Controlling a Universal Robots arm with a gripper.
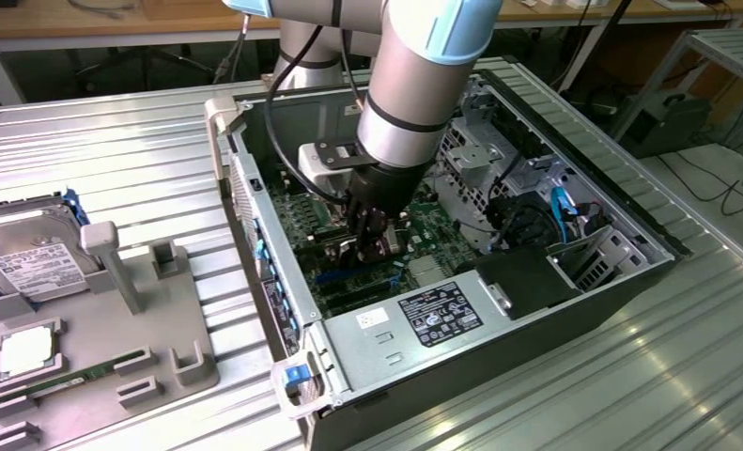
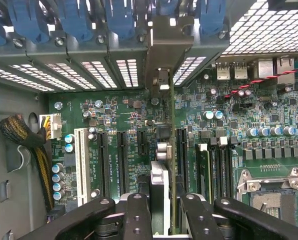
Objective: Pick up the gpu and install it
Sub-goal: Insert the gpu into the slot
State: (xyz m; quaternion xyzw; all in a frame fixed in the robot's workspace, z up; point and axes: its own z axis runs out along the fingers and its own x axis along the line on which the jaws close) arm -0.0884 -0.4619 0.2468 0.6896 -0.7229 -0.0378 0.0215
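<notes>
Jaws part-closed on the thin dark silvery-bracketed gpu card [image 2: 163, 150] — seating step, seemingly — edge needs squaring with the long black slot [image 2: 181, 150] ahead.

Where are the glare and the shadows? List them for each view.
Exterior view: the ribbed metal table throws bright glare, while the inside of the computer case lies in shade under the arm. Wrist view: light through the perforated grille washes it out white, and the gripper holding the gpu reads nearly black.
</notes>
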